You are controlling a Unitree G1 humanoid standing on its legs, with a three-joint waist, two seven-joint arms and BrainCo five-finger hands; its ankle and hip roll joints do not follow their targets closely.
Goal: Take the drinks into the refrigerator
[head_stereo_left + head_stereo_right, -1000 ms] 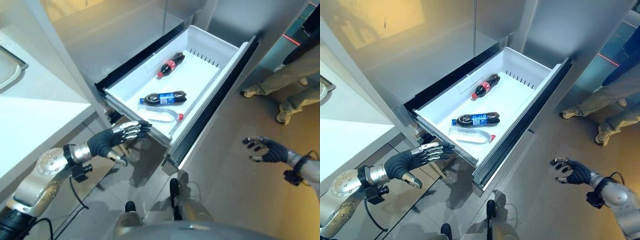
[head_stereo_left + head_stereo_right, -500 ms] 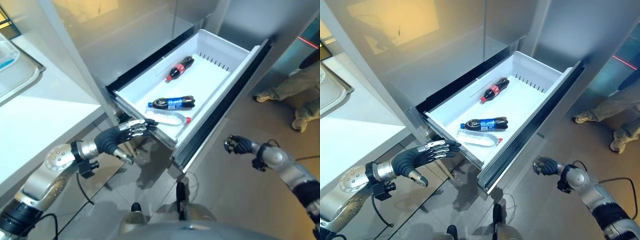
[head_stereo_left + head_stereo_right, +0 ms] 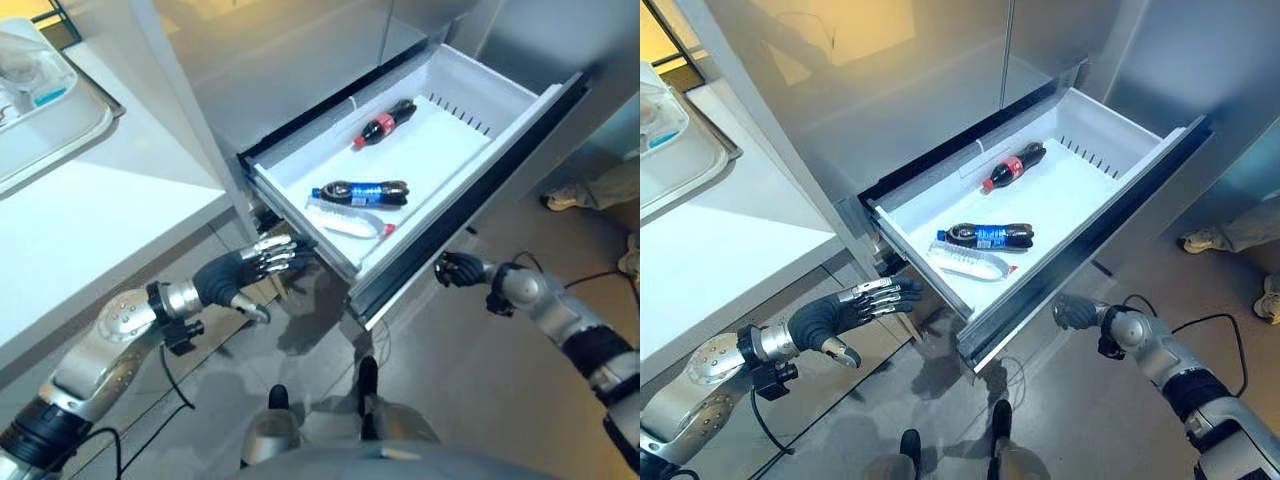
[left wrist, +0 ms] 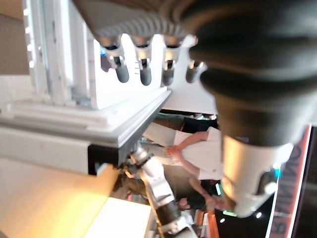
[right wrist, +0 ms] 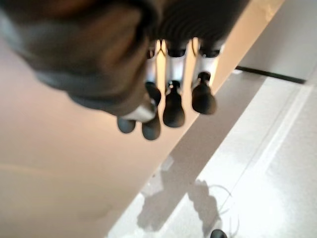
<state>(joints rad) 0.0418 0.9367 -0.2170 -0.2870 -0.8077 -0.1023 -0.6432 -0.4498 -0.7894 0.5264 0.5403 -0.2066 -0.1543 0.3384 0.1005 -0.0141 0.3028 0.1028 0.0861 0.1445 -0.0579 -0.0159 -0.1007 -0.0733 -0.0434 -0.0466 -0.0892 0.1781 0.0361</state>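
the freezer drawer (image 3: 300, 205) stands pulled out across the middle of the frame, running from lower left to upper right, and all three drinks already lie on its white floor, so the job reads as nearly done with only the closing left. the left hand (image 3: 235, 275) sits at lower left with straight, slightly spread fingers at the drawer's near corner (touching or just short of it, i cannot tell), holding nothing; it looks placed there to steady or push that corner. the right hand (image 3: 1072, 312) is at centre right, just beside the dark drawer front (image 3: 1090, 240), its fingers curled in on themselves around nothing, a loose fist probably set to shove the front panel inward. the drinks lie flat because the drawer is shallow. the red-capped cola bottle (image 3: 381, 124) in the upper part of the drawer has its long axis roughly along the drawer's length, cap toward the lower left. the blue-labelled cola bottle (image 3: 361, 192) lies about level in the frame, blue cap to the left. the clear bottle (image 3: 345, 221) lies just beside it toward the near edge, tilted a little, red cap to the right. a white counter (image 3: 90, 215) fills the upper left, and a person's shoe (image 3: 566, 199) shows at the right edge.
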